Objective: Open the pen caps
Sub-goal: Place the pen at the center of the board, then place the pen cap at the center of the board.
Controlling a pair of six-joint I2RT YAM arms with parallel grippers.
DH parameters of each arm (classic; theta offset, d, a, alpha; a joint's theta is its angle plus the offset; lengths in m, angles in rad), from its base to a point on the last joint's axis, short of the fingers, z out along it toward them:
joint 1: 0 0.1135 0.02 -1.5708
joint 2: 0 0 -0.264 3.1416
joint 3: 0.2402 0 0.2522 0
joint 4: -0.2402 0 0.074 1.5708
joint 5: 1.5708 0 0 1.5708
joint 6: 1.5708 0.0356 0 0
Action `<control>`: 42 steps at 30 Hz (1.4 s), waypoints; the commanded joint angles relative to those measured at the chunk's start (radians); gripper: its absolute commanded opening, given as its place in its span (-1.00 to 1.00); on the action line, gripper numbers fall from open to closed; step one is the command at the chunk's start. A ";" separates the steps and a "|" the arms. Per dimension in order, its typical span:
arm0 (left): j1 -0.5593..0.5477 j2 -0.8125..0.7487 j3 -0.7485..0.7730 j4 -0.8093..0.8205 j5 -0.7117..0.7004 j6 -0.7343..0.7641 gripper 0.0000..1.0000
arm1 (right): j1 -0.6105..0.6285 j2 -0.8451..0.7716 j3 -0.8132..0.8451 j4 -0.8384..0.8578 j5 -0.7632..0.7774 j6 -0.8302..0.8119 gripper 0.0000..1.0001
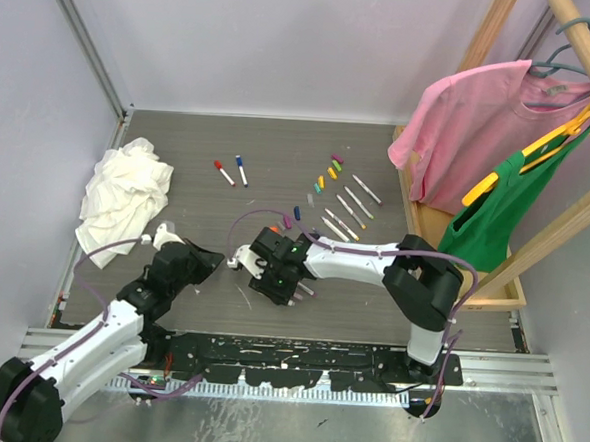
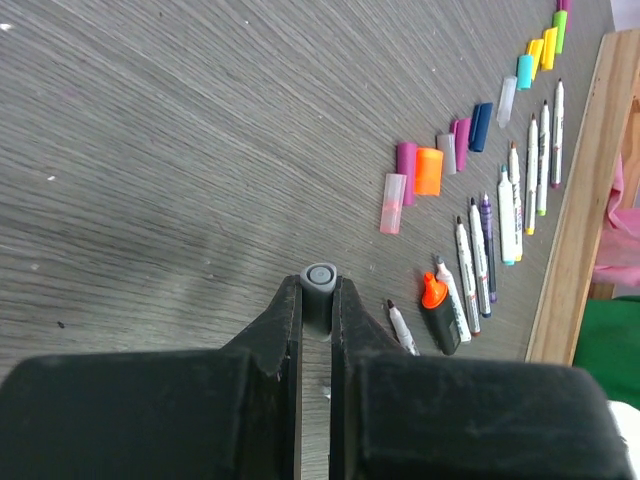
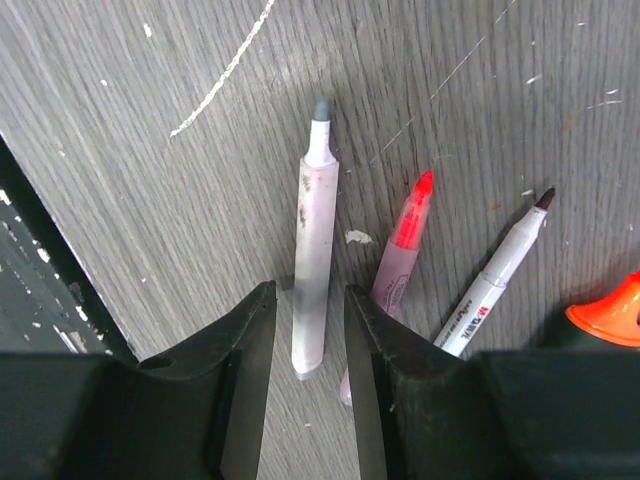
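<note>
My left gripper point(image 2: 317, 300) is shut on a small grey cap point(image 2: 318, 280), held just above the table; it also shows in the top view point(image 1: 213, 262). My right gripper point(image 3: 308, 298) is open, its jaws on either side of an uncapped grey-tipped white pen point(image 3: 314, 230) that lies on the table, not touching it. A row of loose coloured caps point(image 2: 428, 171) lies ahead in the left wrist view, beside several uncapped pens point(image 2: 507, 225). Two pens with caps on, red point(image 1: 224, 172) and blue point(image 1: 241, 170), lie at the back.
A pink highlighter point(image 3: 402, 245), a white pen point(image 3: 495, 285) and an orange highlighter tip point(image 3: 610, 315) lie right of my right gripper. A white rag point(image 1: 124, 196) is at the left. A wooden rack point(image 1: 512, 284) with pink and green shirts stands at the right.
</note>
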State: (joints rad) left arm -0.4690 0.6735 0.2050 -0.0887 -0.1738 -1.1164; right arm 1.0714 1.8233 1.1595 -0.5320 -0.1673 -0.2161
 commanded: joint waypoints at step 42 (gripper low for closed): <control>-0.239 0.896 0.665 -0.365 -0.127 0.090 -0.45 | -0.396 -0.371 0.004 -0.022 -0.379 -0.118 -0.19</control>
State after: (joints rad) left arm -0.7010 1.5585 0.8360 -0.4210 -0.2607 -1.0382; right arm 0.6827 1.4731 1.1591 -0.5636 -0.5259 -0.3172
